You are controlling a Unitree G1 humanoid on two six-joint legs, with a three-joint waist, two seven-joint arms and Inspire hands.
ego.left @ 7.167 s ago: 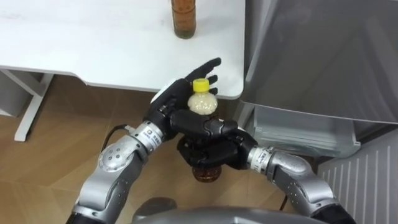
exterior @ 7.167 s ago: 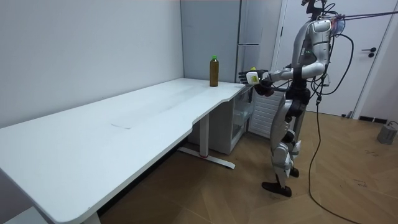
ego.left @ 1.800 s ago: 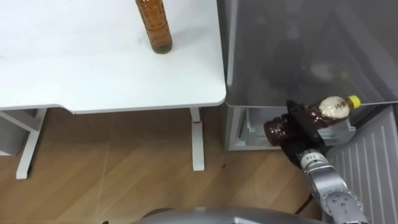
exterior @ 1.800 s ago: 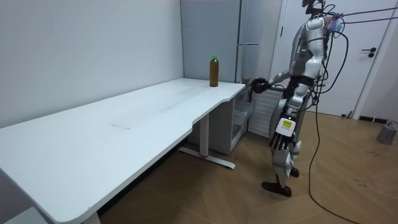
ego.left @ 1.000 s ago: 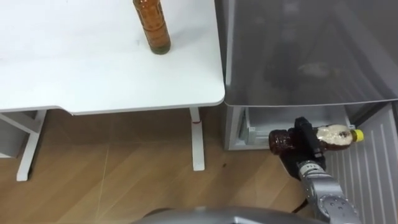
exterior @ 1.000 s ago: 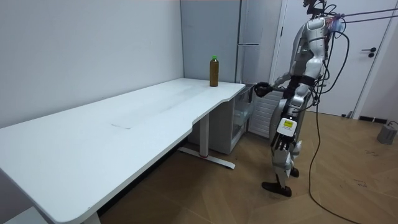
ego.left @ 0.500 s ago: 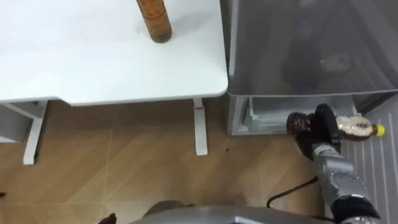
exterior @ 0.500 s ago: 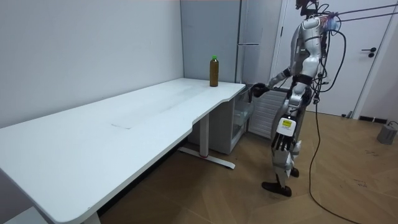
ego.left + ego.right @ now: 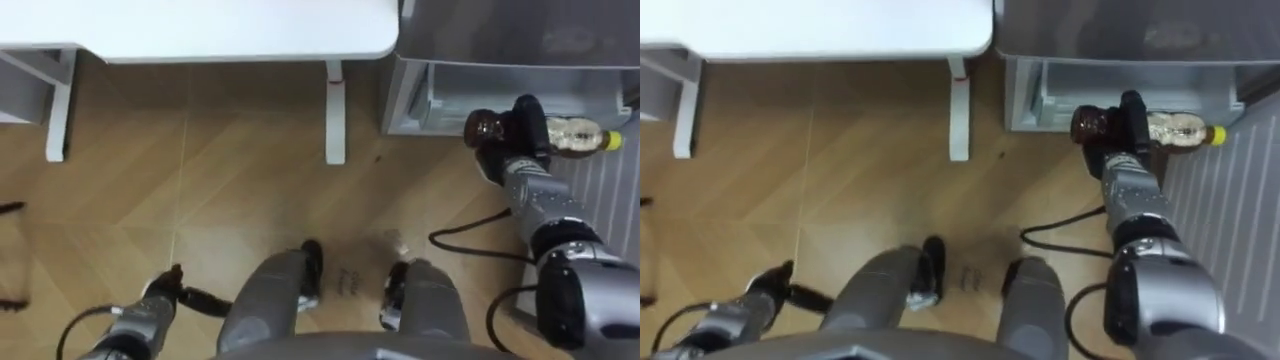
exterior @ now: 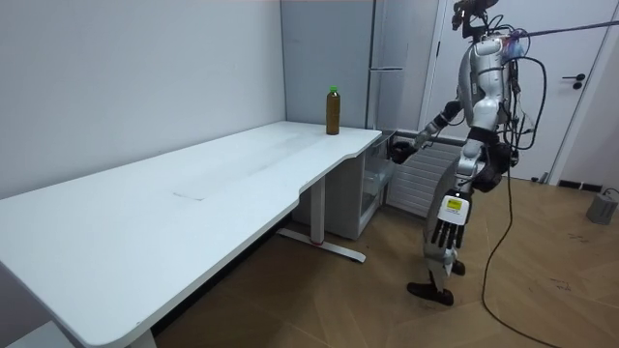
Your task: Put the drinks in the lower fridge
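A bare room with pale walls (image 10: pixel 145 68) and a wood-patterned floor (image 9: pixel 200 180) holds a long white desk (image 10: pixel 193 184), and a tall grey fridge (image 10: pixel 387 58) stands at the desk's far end. The robot stands upright on the floor in front of the fridge, just past the desk's corner. The lower fridge compartment (image 9: pixel 450 95) is open, with pale shelving inside.

The right hand (image 9: pixel 525 125) reaches towards that opening, its fingers wrapped round the middle of a bottle (image 9: pixel 572 136). The bottle lies on its side in the air, at the front of the opening. Its dark base points towards the desk and its yellow cap (image 9: pixel 612 142) towards a ribbed white panel (image 9: pixel 605 190). The print on its pale label is too small to read. The left hand (image 10: pixel 447 232) hangs beside the thigh with straight fingers, holding nothing. A second bottle (image 10: pixel 333 109) of brown drink with a green cap (image 10: pixel 333 88) stands upright on the desk near the fridge.

Half a second ago the head camera took in more of the desk top. It has since tipped down to the floor and the robot's legs. The grip on the bottle is unchanged, and the second bottle has stayed in place.
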